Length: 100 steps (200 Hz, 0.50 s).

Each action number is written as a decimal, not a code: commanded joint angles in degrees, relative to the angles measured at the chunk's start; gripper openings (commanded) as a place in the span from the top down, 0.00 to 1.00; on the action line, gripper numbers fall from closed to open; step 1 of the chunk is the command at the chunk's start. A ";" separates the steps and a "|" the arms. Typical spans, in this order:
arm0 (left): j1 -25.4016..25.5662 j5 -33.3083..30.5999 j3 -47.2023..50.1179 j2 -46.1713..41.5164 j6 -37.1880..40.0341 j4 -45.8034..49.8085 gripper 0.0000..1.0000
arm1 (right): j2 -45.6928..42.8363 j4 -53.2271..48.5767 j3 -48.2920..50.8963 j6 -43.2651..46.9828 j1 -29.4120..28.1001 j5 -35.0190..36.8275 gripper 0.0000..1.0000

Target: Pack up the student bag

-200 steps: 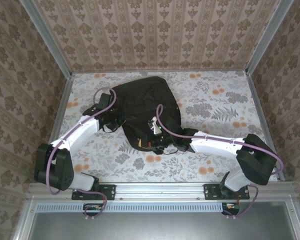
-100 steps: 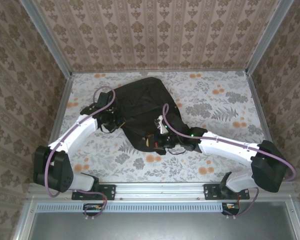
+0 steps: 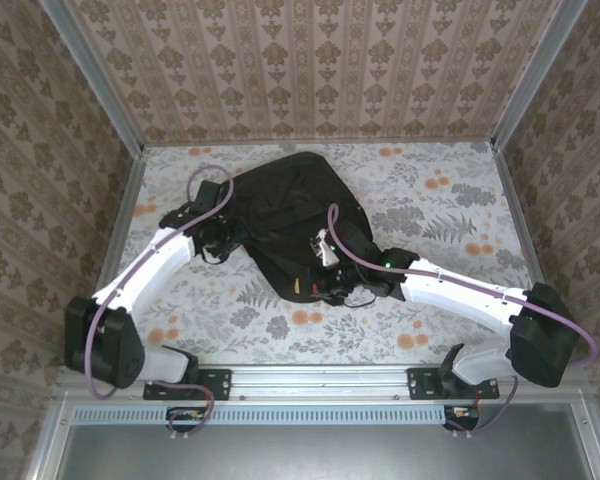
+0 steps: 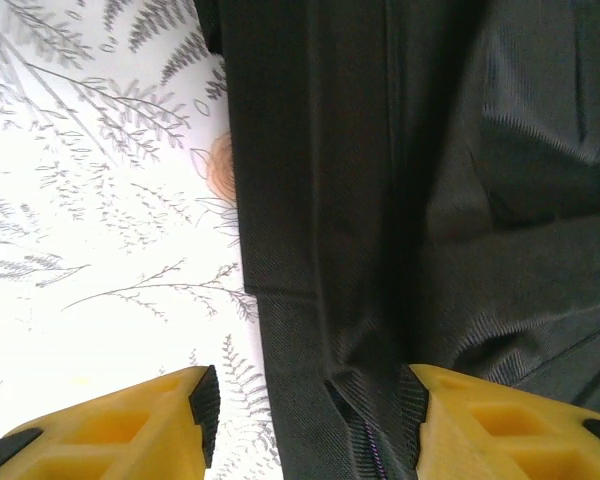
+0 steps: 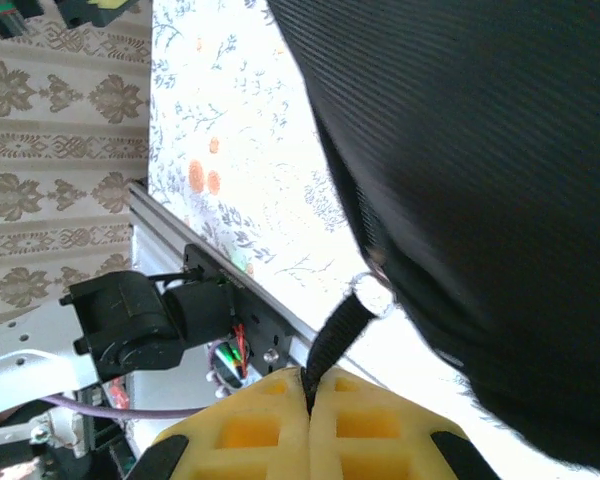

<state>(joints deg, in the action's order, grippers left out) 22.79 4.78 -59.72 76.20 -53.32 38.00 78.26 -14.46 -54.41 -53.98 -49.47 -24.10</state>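
Note:
The student bag [image 3: 292,210], a large black fabric backpack, lies mid-table on the floral cloth. My left gripper [image 3: 226,238] is at its left edge. In the left wrist view that gripper [image 4: 310,425] is open, its yellow fingers [image 4: 130,425] straddling the bag's seamed edge [image 4: 320,300] and a zipper line. My right gripper [image 3: 325,277] is at the bag's near edge. In the right wrist view it [image 5: 308,395] is shut on a black webbing zipper pull [image 5: 335,335], which hangs from a metal ring [image 5: 370,295] on the bag [image 5: 480,180].
Patterned walls [image 3: 310,70] close in the table on three sides. A metal rail [image 3: 310,378] runs along the near edge with both arm bases on it. Bare floral cloth [image 3: 450,200] lies right of the bag and also in front of it [image 3: 230,320].
The left gripper's jaws have opened and released the bag's edge. The right arm has moved a little further right, still holding the pull, and the bag's near edge has shifted slightly.

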 commanded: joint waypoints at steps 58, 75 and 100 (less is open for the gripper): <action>7.82 4.88 10.89 -11.93 -12.92 -4.13 0.80 | 3.05 9.54 -1.91 -6.09 -1.75 -6.23 1.00; 9.90 5.36 12.63 -11.70 -15.07 -6.04 0.80 | 2.71 10.23 -1.49 -6.60 -1.74 -6.14 1.00; 11.54 5.64 14.91 -12.45 -17.46 -7.89 0.77 | 2.27 10.40 -1.19 -6.84 -1.69 -5.66 1.00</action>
<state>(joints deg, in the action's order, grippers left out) 33.15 9.41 -46.52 64.45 -66.39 32.95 81.78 -8.56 -54.59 -59.48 -50.96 -27.92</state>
